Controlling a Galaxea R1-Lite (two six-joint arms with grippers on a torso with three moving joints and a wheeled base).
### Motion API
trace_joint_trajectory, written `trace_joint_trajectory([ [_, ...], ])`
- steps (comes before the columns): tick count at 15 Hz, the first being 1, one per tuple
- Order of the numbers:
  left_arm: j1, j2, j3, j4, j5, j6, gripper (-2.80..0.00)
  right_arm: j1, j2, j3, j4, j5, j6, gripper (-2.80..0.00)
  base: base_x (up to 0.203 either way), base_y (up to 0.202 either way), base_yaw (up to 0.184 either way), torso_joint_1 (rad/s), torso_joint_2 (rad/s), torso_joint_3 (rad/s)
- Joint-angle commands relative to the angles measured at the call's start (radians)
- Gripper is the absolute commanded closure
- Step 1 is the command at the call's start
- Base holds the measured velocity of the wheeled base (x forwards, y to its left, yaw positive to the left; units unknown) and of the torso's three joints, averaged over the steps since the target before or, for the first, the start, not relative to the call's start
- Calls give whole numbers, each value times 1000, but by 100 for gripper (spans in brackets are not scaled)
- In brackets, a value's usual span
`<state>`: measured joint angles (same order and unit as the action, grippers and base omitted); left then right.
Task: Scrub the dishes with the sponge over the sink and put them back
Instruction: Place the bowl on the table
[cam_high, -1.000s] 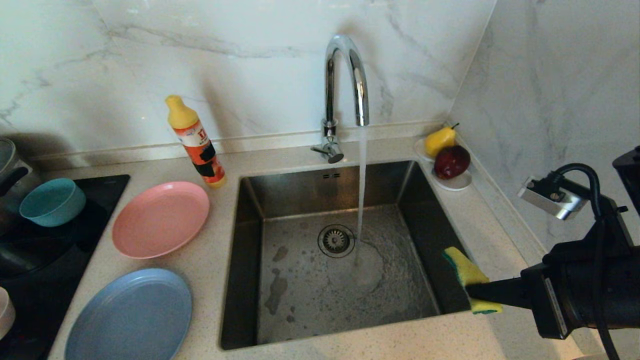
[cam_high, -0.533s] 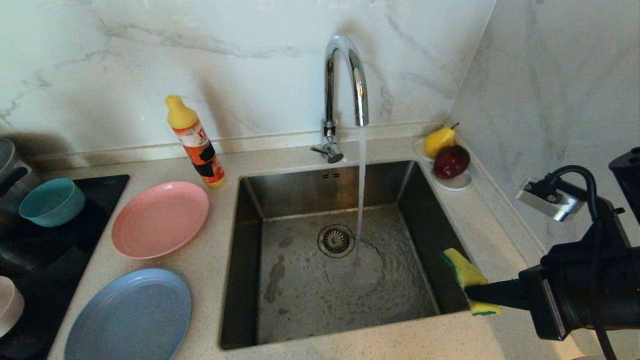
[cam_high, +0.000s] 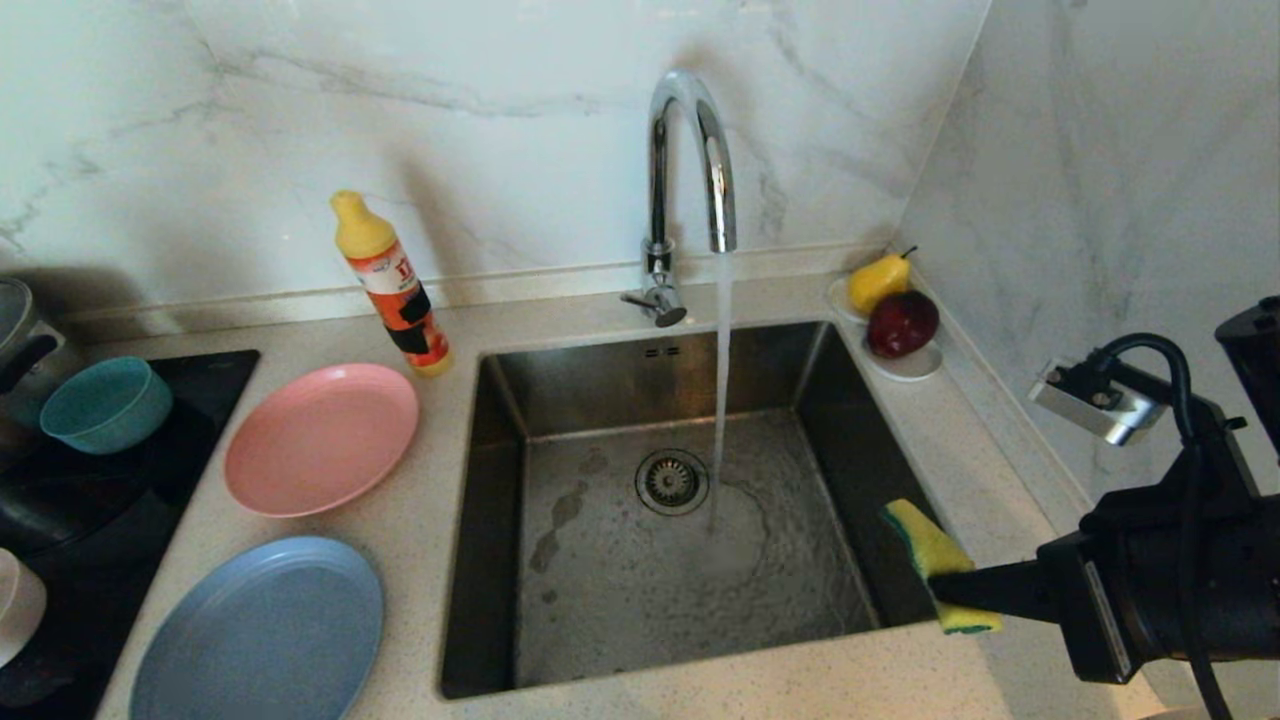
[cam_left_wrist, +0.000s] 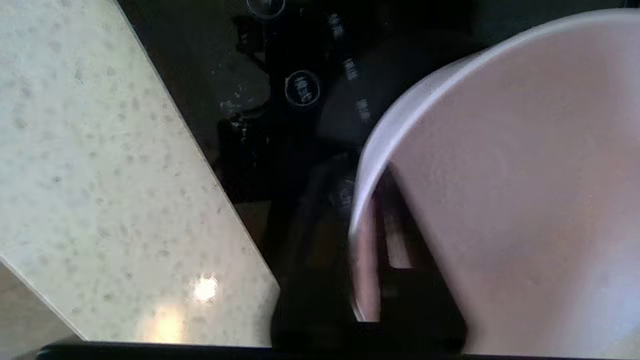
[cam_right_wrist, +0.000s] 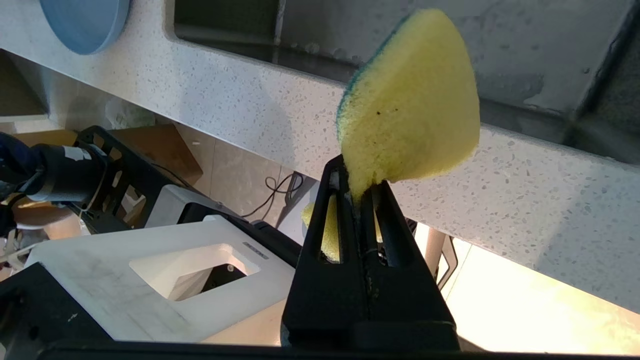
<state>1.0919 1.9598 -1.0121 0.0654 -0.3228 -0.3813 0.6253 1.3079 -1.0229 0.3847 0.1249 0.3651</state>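
The sink (cam_high: 500, 520) is empty, with water running from the tap (cam_high: 690, 150). At its right rim my right gripper (cam_high: 940, 590) (cam_right_wrist: 357, 182) is shut on the yellow-and-green sponge (cam_high: 925, 545) (cam_right_wrist: 410, 100). A salmon-pink plate (cam_high: 320, 438) and a grey-blue plate (cam_high: 260, 630) lie on the counter to the left. The teal bowl (cam_high: 105, 403) stands on the black hob (cam_high: 110, 520). The pale pink bowl (cam_high: 12, 605) (cam_left_wrist: 500, 175) shows at the left edge over the hob. My left gripper (cam_left_wrist: 367, 215) straddles its wall at the rim, blurred. The left arm is outside the head view.
An orange detergent bottle (cam_high: 390, 285) stands behind the pink plate. A white saucer (cam_high: 915, 368) with a pear and an apple sits in the back right corner. A steel pot (cam_high: 15, 320) is at the far left. Marble walls close the back and right.
The pale pink bowl at the left edge has shifted slightly further into view. The right gripper and sponge have stayed put. Water keeps running.
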Motion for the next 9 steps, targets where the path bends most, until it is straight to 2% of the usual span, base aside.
trace_joint_trajectory([
  [1,0,2,-3,-4,-2,4,-280,1,-7,7,2,1,2,0,0,0,0,0,0,0],
  [6,0,-69,-15,1,-58,-5,-280,1,-1,3,2,1,2,0,0,0,0,0,0,0],
  [9,0,-158,-23,9,-66,-13,-280,2,1,1,2,1,2,0,0,0,0,0,0,0],
])
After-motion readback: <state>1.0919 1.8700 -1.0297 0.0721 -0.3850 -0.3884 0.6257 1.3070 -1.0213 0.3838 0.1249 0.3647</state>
